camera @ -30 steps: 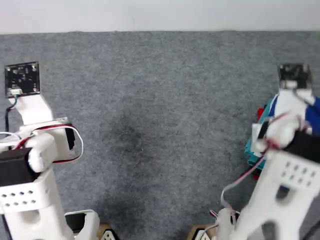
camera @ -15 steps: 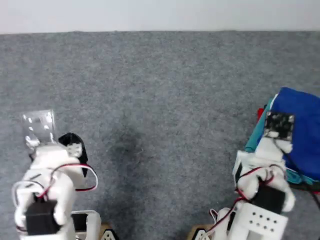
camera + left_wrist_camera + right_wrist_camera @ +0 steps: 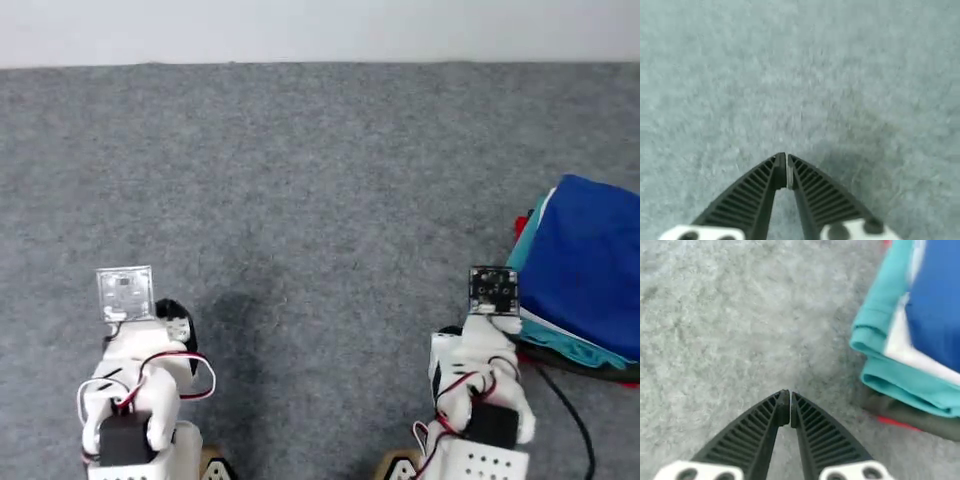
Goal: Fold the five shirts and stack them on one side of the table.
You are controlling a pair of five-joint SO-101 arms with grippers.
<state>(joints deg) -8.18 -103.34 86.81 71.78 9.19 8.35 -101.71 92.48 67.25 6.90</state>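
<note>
Grey felt tabletop (image 3: 330,170) bearing shirt stack (image 3: 585,265) just beside right gripper (image 3: 789,401), jaws pressing together, holding nothing; left gripper (image 3: 786,166), well apart from stack, likewise pinching together, empty.

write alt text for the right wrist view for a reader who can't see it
A stack of folded shirts, blue on top over white, teal, dark and red layers, lies on a grey felt-like table. The right end effector, shut with nothing between its tips, points at bare table beside the stack, apart from it.
</note>
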